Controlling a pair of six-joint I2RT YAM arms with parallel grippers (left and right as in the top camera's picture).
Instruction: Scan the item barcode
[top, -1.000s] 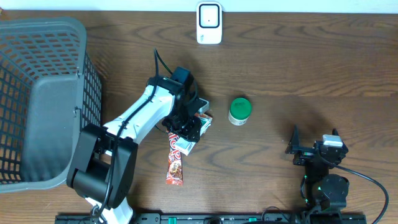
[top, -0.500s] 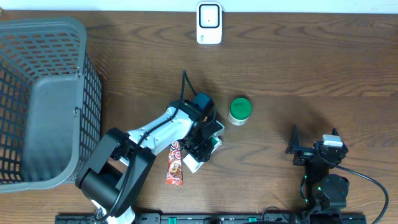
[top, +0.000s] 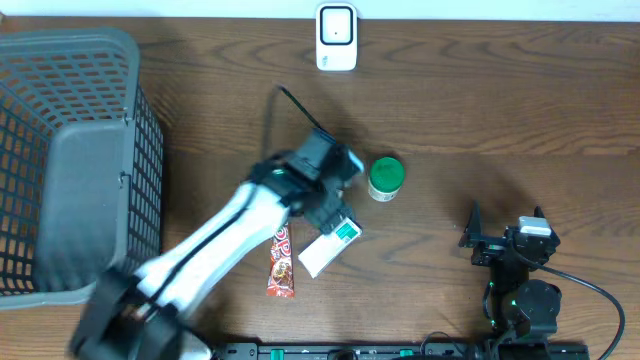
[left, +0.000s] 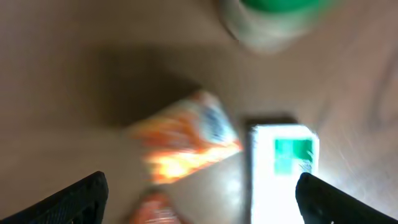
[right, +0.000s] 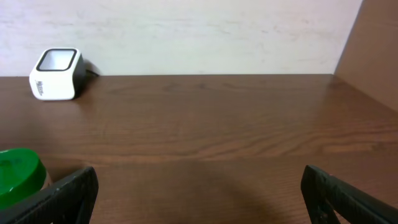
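A white box with a green label (top: 330, 243) lies flat on the table, free of any gripper; the blurred left wrist view shows the box (left: 283, 168) beside an orange snack packet (left: 186, 137). My left gripper (top: 335, 195) hovers just above and behind the box, open, with nothing between its fingers (left: 74, 199). The white barcode scanner (top: 336, 37) stands at the far edge, and it also appears as the scanner (right: 56, 73) in the right wrist view. My right gripper (top: 510, 245) rests open and empty at the near right.
A green-lidded jar (top: 385, 177) stands just right of the left gripper. A red-orange snack packet (top: 281, 262) lies left of the box. A large grey mesh basket (top: 70, 160) fills the left side.
The left gripper carried the white box to the right, opened and let it go; the box now lies on the table. The left arm is lifting away, blurred. The right arm is still.
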